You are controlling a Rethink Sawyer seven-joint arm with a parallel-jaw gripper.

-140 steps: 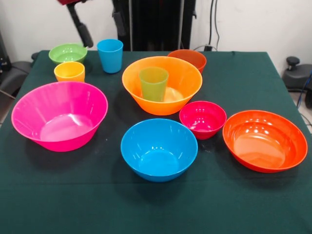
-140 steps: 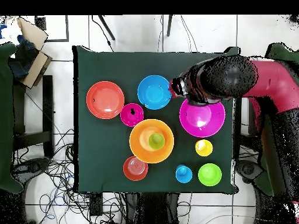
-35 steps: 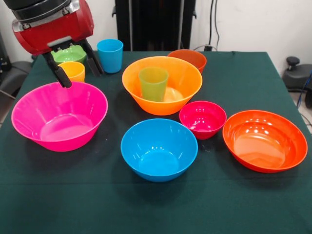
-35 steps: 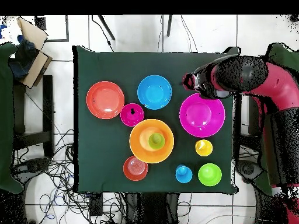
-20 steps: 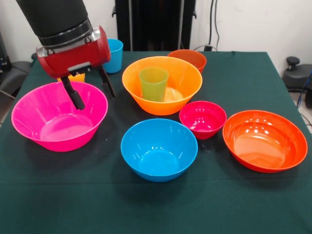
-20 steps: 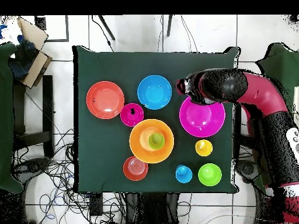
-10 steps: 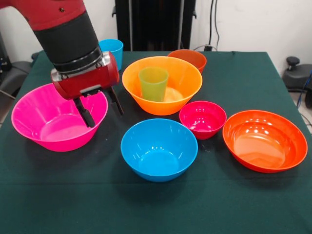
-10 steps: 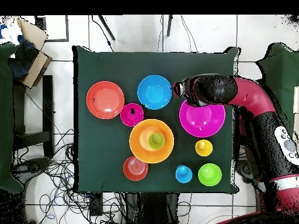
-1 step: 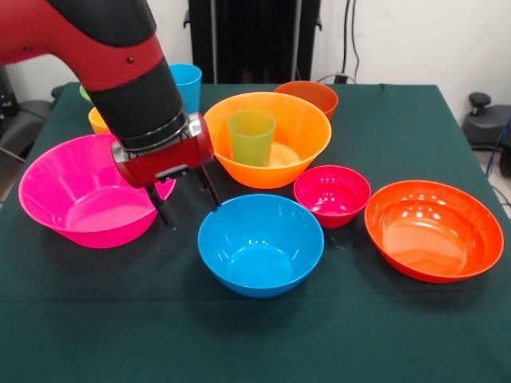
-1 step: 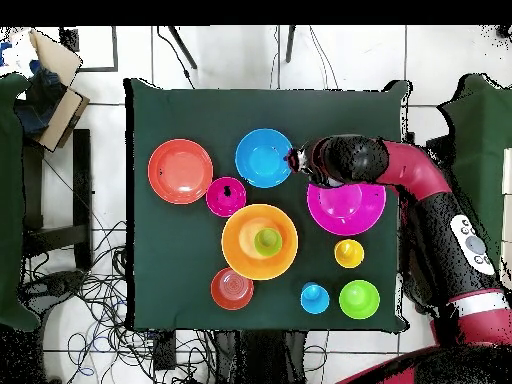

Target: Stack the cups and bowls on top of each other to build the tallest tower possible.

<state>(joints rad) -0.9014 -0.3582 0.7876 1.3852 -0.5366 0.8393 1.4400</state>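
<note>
One piece only is stacked: the green cup (image 9: 251,136) stands inside the big orange bowl (image 9: 299,132). Everything else sits separately on the worktop (image 9: 399,120). My fingers (image 9: 188,201) hang apart and empty between the pink bowl (image 9: 56,187) and the blue bowl (image 9: 260,244).

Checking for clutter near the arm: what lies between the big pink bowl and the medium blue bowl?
Only the gripper, open, over bare green cloth between the big pink bowl and the medium blue bowl; the front view shows it.

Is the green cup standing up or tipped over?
Standing up. The green plastic cup sits upright inside the big orange plastic bowl, open mouth facing up.
</note>
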